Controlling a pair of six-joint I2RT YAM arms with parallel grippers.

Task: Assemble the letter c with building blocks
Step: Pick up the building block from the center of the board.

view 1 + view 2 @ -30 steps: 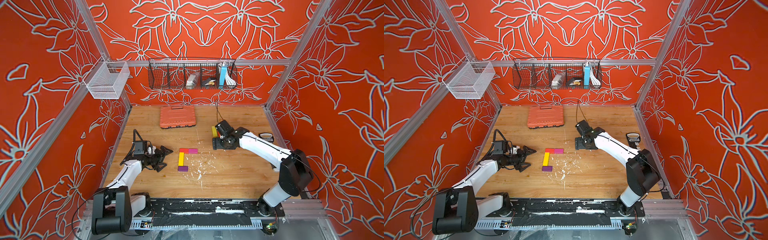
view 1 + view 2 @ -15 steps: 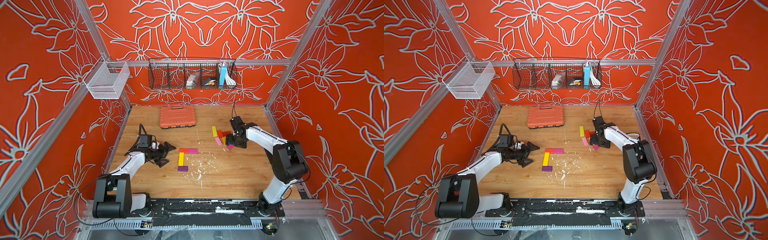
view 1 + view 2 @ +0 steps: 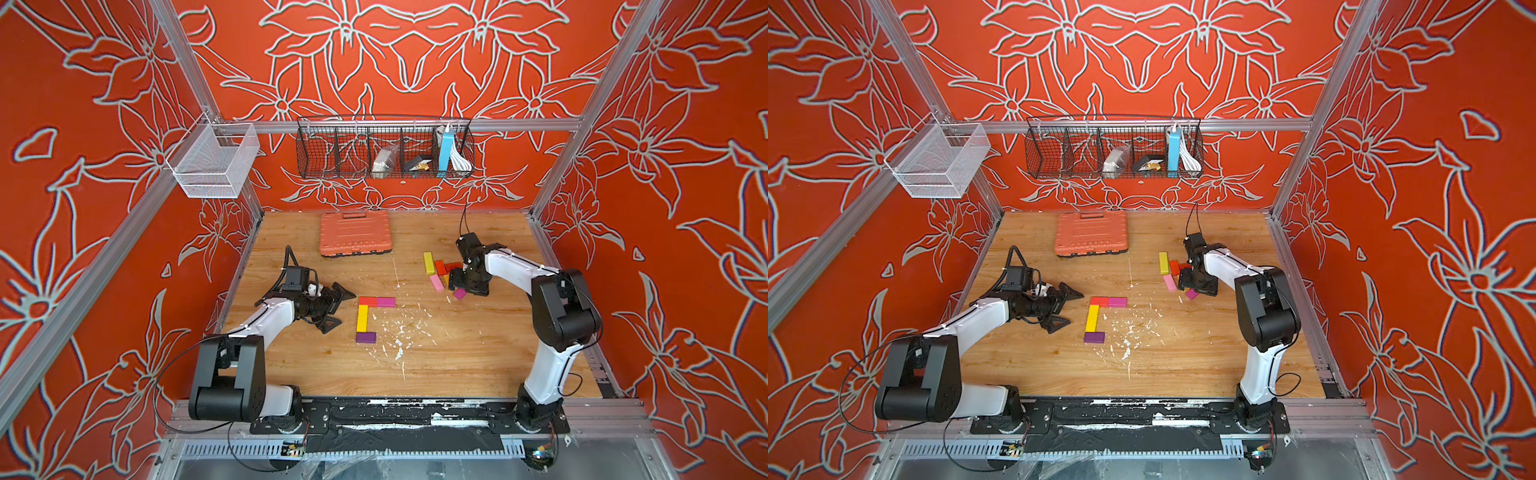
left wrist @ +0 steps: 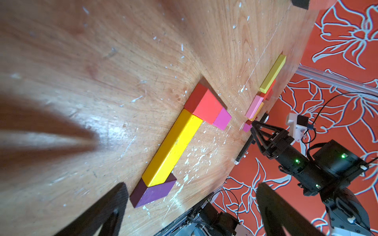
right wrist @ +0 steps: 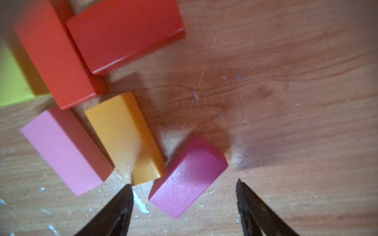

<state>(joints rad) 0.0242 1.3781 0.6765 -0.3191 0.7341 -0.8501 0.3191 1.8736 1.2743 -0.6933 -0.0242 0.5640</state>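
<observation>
Beside the loose pile, the right gripper hangs low with jaws spread. A magenta block lies between the tips, not yet pinched. It is likely the next piece for the unfinished C. The left gripper hovers just beside that C, jaws wide and empty, probably keeping clear.

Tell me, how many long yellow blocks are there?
2. One yellow block is the upright side of the half-built letter, between the red block and the purple block. The other yellow block lies at the far end of the loose pile. None looks hidden.
</observation>
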